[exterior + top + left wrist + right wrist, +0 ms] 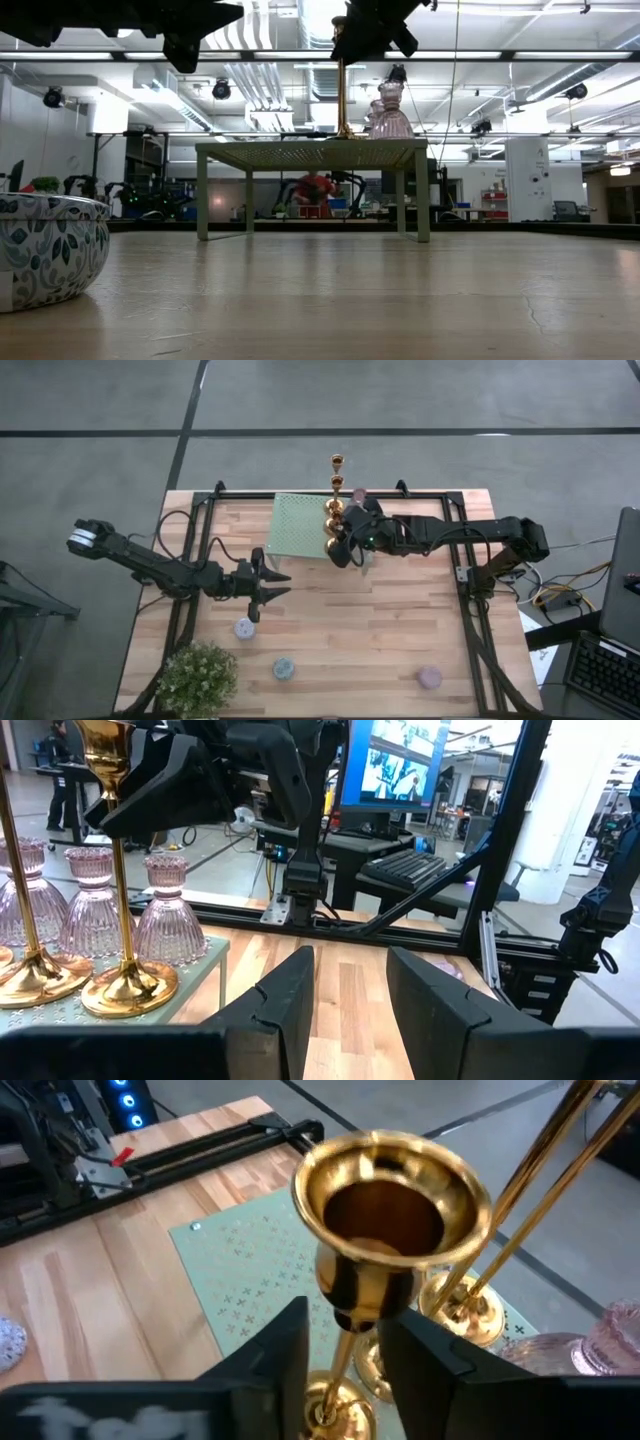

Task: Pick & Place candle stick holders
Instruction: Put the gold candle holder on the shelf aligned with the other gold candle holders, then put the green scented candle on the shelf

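High view showed the right gripper (pixel 345 550) reaching in from the table's (pixel 380 620) right side to the mint-green rack (pixel 300 525) at the middle of the back edge, where three gold candlesticks (pixel 334 510) stood in a line along the rack's right edge. From its wrist camera, the nearest candlestick (pixel 385 1210) stood upright on the rack with its stem between the two fingers, and a gap showed on either side, so the jaws looked loosened rather than clenched. I judged it a set-down just being let go, the fingers kept level with the stem so it would not tip. The left gripper (pixel 285 584) hung over the bare boards just off the rack's front left corner, jaws spread and holding nothing, seemingly waiting its turn. Pink glass holders (pixel 165 910) were grouped on the rack to the right of the gold bases. Three small cups were not yet on the rack: a pale one (pixel 245 627) and a bluish one (pixel 284 668) toward the front left, and a lilac one (pixel 429 677) toward the front right. A potted plant (pixel 197 678) filled the front left corner. The table was pale planked wood in a black frame, and beyond it lay a big workshop with strip lights, screens and a keyboard (pixel 405 868).
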Controlling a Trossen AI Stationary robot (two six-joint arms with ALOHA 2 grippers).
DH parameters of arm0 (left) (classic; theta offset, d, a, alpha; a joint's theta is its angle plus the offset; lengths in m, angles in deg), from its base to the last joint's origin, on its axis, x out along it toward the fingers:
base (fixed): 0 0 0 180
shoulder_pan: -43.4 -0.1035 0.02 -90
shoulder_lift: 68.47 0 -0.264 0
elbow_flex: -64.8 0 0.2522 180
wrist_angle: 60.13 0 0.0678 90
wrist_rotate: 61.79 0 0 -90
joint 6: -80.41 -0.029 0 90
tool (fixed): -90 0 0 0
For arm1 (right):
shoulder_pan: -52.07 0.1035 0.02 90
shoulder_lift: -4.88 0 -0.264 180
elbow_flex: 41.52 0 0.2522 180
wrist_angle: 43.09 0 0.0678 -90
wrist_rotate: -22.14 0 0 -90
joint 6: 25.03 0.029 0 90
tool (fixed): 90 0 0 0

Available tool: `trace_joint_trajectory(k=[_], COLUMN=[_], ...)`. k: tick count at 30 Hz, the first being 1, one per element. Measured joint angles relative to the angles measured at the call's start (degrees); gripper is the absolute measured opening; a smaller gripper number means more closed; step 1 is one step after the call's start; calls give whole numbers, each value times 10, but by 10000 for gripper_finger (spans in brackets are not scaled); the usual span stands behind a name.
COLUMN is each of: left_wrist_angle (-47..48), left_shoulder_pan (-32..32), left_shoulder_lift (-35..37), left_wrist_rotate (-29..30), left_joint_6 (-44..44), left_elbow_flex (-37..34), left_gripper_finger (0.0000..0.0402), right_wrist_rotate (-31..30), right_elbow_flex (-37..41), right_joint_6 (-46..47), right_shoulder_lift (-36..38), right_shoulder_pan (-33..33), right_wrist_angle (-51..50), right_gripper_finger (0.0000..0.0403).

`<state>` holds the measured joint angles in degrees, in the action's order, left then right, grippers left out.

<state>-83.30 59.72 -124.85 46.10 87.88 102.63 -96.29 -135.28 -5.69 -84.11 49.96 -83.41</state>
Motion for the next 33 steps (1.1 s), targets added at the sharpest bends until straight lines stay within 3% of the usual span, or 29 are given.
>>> trace_joint_trajectory(k=[13, 26, 33], left_wrist_angle=[7, 23, 62], left_shoulder_pan=[0, 0, 0], left_shoulder_lift=[0, 0, 0], left_wrist_rotate=[0, -7, -23], left_joint_6=[0, 4, 71], left_elbow_flex=[0, 0, 0], left_gripper_finger=[132, 132, 132], right_wrist_rotate=[19, 16, 16], right_elbow_flex=[-3, -4, 5], right_joint_6=[12, 19, 39], right_shoulder_lift=[5, 28, 28], right_shoulder_pan=[18, 66, 132], right_wrist_angle=[-52, -112, -123], right_gripper_finger=[207, 237, 239])
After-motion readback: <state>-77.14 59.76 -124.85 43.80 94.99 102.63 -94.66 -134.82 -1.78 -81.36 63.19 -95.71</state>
